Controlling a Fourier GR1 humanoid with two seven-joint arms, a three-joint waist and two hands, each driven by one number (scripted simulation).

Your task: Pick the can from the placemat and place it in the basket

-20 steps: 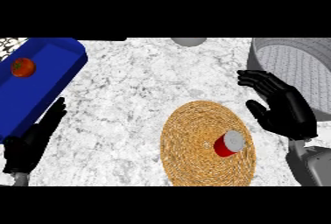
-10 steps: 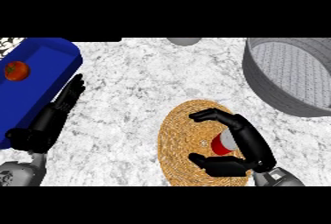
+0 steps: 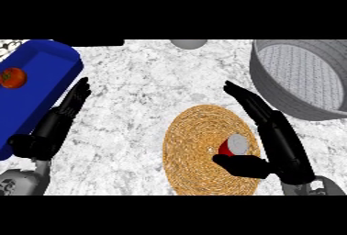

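Right hand [image 3: 281, 144]: fingers straightened since earlier, open, gripping nothing. Grey-topped red can [image 3: 234, 146] sits on round woven straw placemat [image 3: 193, 147], lower centre, just left of palm, above thumb.

The placemat [image 3: 203, 151] lies on the near part of the tabletop [image 3: 136, 92], right of the middle. The can [image 3: 232, 146] sits on the placemat's right part, with the right hand [image 3: 274, 142] just to its right and that hand's thumb in front of it. The basket [image 3: 291, 104] stands behind and right of the placemat, while at the far left lies a tub [image 3: 47, 78] holding what may be a tomato [image 3: 12, 77], the left hand [image 3: 58, 124] just beside it.
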